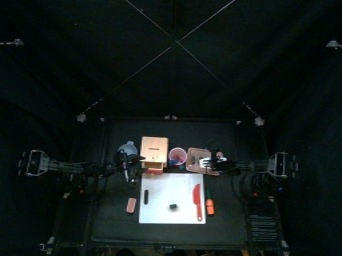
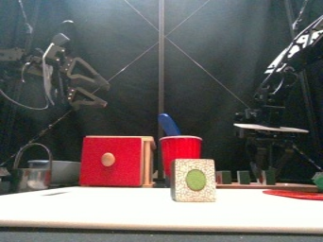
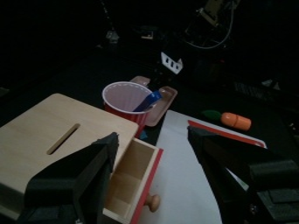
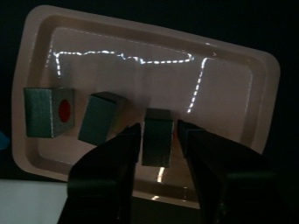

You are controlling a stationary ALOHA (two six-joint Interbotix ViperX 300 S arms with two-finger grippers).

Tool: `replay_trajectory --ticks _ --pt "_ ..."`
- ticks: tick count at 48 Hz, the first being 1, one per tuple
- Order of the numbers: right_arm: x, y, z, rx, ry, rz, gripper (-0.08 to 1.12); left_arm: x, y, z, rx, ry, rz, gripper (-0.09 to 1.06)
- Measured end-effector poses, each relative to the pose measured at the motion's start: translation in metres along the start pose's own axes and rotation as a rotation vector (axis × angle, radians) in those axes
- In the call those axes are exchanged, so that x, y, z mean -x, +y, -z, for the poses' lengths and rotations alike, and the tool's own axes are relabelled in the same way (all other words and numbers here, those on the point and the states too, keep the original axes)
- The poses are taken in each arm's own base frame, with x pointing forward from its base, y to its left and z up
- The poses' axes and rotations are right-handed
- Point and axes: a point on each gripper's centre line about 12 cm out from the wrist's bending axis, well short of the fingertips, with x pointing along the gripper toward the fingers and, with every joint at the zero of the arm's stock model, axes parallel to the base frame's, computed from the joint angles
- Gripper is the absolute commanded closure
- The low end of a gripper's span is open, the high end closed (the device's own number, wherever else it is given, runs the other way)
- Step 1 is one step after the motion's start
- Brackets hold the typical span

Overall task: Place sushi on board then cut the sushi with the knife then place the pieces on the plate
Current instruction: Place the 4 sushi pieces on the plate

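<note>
A dark green sushi piece (image 1: 174, 207) (image 2: 194, 180) stands on the white board (image 1: 158, 215). The red knife (image 1: 197, 200) (image 3: 228, 131) lies along the board's right part. Two more pieces (image 4: 49, 114) (image 4: 100, 116) lie in the pink tray (image 1: 198, 153) (image 4: 222, 79) behind the board. Over the tray, my right gripper (image 4: 156, 129) (image 1: 211, 160) is open around a third sushi piece (image 4: 156, 144), which rests on the tray floor. My left gripper (image 3: 155, 136) (image 1: 132, 158) hangs open and empty above the wooden box (image 1: 154, 148).
The wooden box (image 3: 47, 140) has its red drawer (image 3: 140, 179) pulled out. Beside it is the red cup (image 1: 177, 155) (image 3: 126, 96) holding a blue knife (image 2: 168, 123). An orange toy (image 1: 209, 208) lies right of the board, a pinkish toy (image 1: 131, 204) left of it.
</note>
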Motion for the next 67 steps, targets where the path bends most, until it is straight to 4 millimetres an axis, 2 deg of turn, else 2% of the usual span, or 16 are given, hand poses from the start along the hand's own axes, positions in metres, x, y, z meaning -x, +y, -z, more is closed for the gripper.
replay_trajectory --ticks 8,15,20,25,31,39,42,47,54,67 --pt "0.009 -0.001 -0.004 0.008 -0.017 -0.005 0.21 0.0 -0.002 0.0 0.002 -0.002 0.007 0.0" --pt "0.033 0.01 0.0 0.03 -0.034 -0.096 0.21 0.0 -0.005 0.0 0.002 0.001 0.019 0.0" --pt "0.067 0.034 0.023 0.128 -0.035 -0.239 0.2 0.0 -0.007 -0.001 0.002 -0.001 0.024 0.0" --pt "0.096 0.061 0.054 0.261 -0.023 -0.378 0.18 -0.001 -0.007 -0.001 0.001 -0.001 0.025 0.0" --pt "0.111 0.096 0.087 0.399 -0.016 -0.491 0.12 -0.001 -0.007 -0.002 0.003 -0.004 0.023 0.0" --pt "0.111 0.145 0.118 0.586 -0.012 -0.624 0.01 -0.003 -0.008 -0.005 0.01 -0.014 0.024 0.0" --pt "0.112 0.164 0.132 0.677 -0.015 -0.678 0.01 -0.003 -0.008 -0.007 0.013 -0.019 0.023 0.0" --pt "0.114 0.184 0.146 0.833 -0.053 -0.714 0.01 -0.003 -0.012 -0.006 0.012 -0.016 0.038 0.0" --pt "0.104 0.188 0.161 0.998 -0.056 -0.658 0.01 -0.002 -0.015 -0.005 0.013 -0.011 0.051 0.0" --pt "0.095 0.183 0.177 1.172 0.055 -0.599 0.01 -0.002 -0.014 -0.005 0.03 -0.011 0.039 0.0"
